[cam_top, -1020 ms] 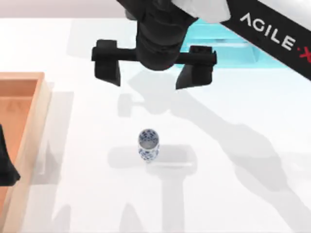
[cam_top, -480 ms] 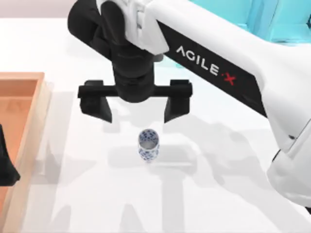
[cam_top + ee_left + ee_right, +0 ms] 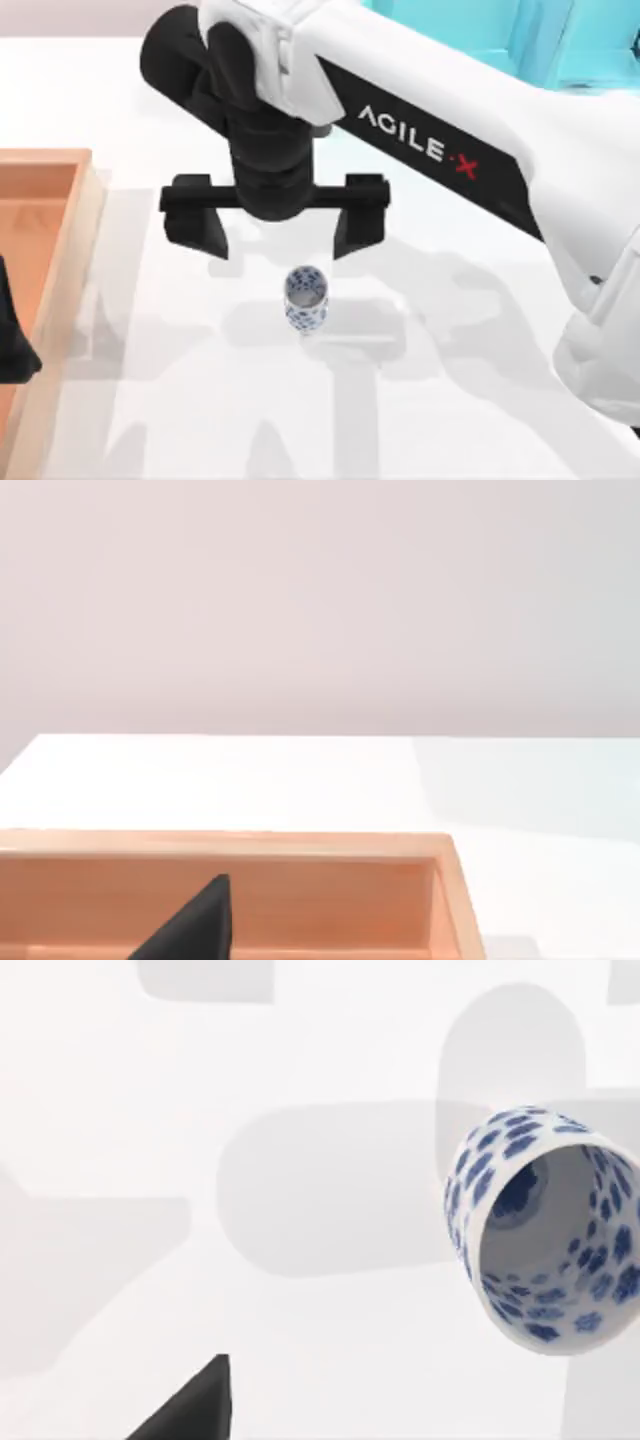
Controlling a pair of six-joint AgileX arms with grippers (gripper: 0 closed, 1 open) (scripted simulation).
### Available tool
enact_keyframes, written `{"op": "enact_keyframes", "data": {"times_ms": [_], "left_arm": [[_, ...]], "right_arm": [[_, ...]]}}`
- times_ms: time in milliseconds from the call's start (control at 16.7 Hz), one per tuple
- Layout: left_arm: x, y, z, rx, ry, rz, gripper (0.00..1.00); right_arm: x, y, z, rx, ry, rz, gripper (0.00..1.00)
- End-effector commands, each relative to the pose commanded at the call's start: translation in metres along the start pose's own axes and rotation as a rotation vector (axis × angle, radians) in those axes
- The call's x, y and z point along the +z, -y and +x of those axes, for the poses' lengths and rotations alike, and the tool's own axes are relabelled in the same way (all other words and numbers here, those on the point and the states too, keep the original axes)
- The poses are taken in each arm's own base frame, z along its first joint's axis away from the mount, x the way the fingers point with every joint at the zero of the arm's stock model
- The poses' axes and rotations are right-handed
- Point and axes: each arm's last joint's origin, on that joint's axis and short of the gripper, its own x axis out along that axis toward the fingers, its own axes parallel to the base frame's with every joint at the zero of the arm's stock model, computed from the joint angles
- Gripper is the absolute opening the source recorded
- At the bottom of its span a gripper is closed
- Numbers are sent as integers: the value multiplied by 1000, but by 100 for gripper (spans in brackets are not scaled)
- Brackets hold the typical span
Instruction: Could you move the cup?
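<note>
My right gripper (image 3: pixel 275 228) hangs over the middle of the white table (image 3: pixel 470 400), its two black fingers (image 3: pixel 358 222) spread wide apart and holding nothing. The cup (image 3: pixel 305 298), white with blue flowers, stands upright on the table just in front of the fingers, not touching them. From the right wrist camera I look into the cup's open mouth (image 3: pixel 545 1230). My left arm is parked at the left edge, over the wooden tray (image 3: pixel 60 250); whether its fingers are open, I cannot tell
</note>
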Motion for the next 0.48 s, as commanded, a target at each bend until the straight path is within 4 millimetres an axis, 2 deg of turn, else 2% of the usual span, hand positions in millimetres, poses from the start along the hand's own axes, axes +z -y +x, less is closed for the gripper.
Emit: {"op": "enact_keyframes", "data": {"times_ms": [300,480], "left_arm": [[0,0,0,0,0,0,100],[0,0,0,0,0,0,100]], "right_arm": [[-1,-1,62,-4,-3,0,100],[-3,1,82,-3,-3,0,100]]}}
